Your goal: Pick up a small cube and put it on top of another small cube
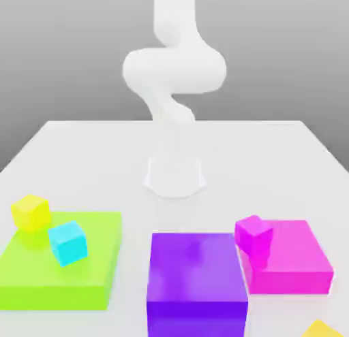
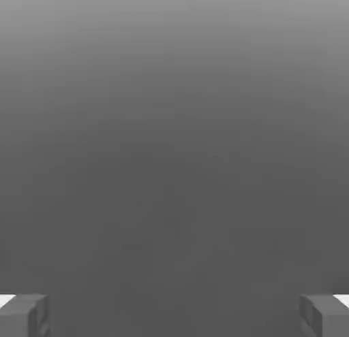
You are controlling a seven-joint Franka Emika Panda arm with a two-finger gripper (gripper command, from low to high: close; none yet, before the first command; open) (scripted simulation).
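One white arm point(image 1: 174, 77), exterior view: rises from a round base point(image 1: 175, 175) at mid-bench, links folded in an S-curve, upper part running out of frame at the top. White bench point(image 1: 82, 152), flat, glossy; plain grey backdrop behind it. Three flat blocks along the near edge: a lime-green slab point(image 1: 61, 281) at the exterior view's left, a purple block point(image 1: 196, 284) in the centre, a magenta slab point(image 1: 293, 261) at the exterior view's right, just beside the purple one. Small cubes: a yellow cube point(image 1: 31, 212) on the far left corner of the green slab; a cyan cube point(image 1: 68, 243) on the same slab, near the yellow one and slightly tilted; a magenta cube point(image 1: 253, 235) at the far left corner of the magenta slab, close to the purple block. One yellow corner point(image 1: 319, 329) of a further item at the lower right edge, identity not determinable. All cubes lie low on the slabs, well apart from the arm's raised links. Hand view: pincer point(image 2: 174, 315) with two grey fingertips point(image 2: 24, 315) at opposite edges, standing wide apart with nothing between them; behind them a plain grey field.
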